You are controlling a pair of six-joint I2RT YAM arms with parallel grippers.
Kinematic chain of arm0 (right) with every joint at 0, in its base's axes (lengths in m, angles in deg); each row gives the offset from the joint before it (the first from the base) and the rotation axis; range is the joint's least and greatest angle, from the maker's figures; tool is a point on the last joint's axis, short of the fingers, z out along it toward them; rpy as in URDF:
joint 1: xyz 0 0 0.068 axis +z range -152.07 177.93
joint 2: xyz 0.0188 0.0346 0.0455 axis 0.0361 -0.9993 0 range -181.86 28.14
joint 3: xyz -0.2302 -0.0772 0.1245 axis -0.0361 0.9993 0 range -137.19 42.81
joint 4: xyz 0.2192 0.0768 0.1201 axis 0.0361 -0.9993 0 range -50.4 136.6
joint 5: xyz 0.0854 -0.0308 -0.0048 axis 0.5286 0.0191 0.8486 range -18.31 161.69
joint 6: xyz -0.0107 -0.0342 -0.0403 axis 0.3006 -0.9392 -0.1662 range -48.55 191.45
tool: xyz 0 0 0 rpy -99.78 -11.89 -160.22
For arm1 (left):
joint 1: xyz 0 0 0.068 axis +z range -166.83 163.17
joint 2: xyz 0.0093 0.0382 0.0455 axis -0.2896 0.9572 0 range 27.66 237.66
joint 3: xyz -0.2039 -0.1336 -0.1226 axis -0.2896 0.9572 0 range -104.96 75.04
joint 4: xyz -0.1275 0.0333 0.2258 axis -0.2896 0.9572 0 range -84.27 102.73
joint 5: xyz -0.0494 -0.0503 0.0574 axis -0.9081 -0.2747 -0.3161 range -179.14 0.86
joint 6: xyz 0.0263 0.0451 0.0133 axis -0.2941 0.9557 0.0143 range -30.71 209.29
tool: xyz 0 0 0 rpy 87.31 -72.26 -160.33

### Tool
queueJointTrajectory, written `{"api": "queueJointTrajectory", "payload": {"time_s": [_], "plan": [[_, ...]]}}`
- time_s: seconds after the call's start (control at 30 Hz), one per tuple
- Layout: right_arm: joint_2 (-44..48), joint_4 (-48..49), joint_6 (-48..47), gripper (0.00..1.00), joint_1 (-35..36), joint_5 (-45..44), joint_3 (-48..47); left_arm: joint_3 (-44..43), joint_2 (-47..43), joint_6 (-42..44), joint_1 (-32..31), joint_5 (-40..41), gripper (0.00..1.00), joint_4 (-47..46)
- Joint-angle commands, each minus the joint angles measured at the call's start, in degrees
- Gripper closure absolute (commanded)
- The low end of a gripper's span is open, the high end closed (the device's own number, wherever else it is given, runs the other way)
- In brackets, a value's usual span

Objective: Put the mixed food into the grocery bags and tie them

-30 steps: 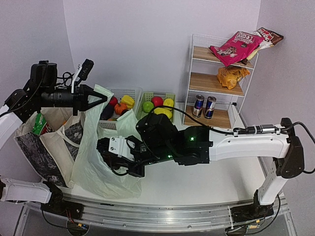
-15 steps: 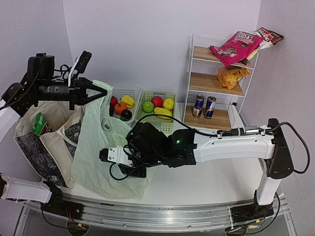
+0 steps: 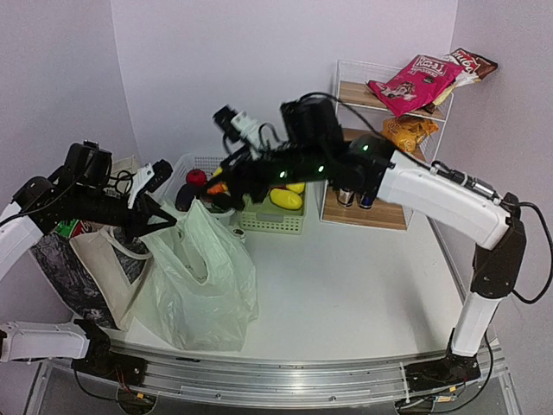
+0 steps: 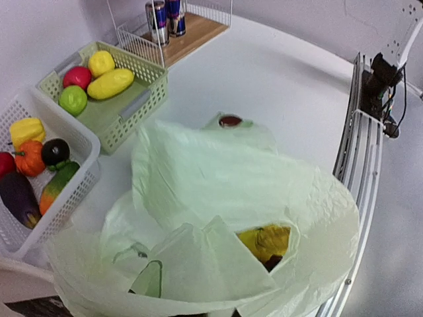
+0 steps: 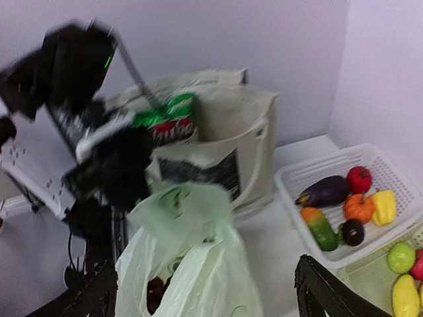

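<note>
Top external view puts the task partway. On the table (image 3: 346, 294), the wire shelf rack (image 3: 380, 147) holds a pink snack packet (image 3: 413, 82), an orange packet (image 3: 406, 131) and two drink cans (image 4: 165, 13), none of them packed yet. The beige canvas tote (image 3: 95, 259) stands at the left with a green-and-white packet (image 5: 168, 115) poking from its mouth. Just beside it, the pale-green plastic bag (image 3: 203, 277) stands unknotted, with a yellow item (image 4: 264, 241) showing inside. The left gripper (image 3: 164, 222) has its jaws closed, apparently pinching the bag's top edge. The right gripper (image 5: 210, 294) hangs above the bag, jaws spread wide and empty. Neither bag is tied, so I judge that more loading and both knots are left.
</note>
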Motion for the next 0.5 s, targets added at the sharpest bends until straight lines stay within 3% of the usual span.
{"api": "queueJointTrajectory", "payload": {"time_s": [0.0, 0.2, 0.3, 0.47], "plan": [[1.56, -4.09, 7.59, 0.12, -6.58, 3.4, -7.53, 2.48, -3.55, 2.89, 0.14, 3.35, 1.0, 2.68], [-7.93, -8.98, -1.0, 0.17, -15.46, -8.2, -10.64, 3.29, -5.11, 2.18, 0.12, 3.62, 1.0, 3.94], [-16.02, -13.14, -7.25, 0.19, -17.31, -11.11, -17.69, 3.34, -4.74, 1.88, 0.14, 4.08, 1.0, 4.16], [-30.08, -16.22, -9.92, 0.23, -20.63, -13.81, -29.28, 3.16, -2.99, 1.55, 0.13, 3.76, 1.0, 4.63]]}}
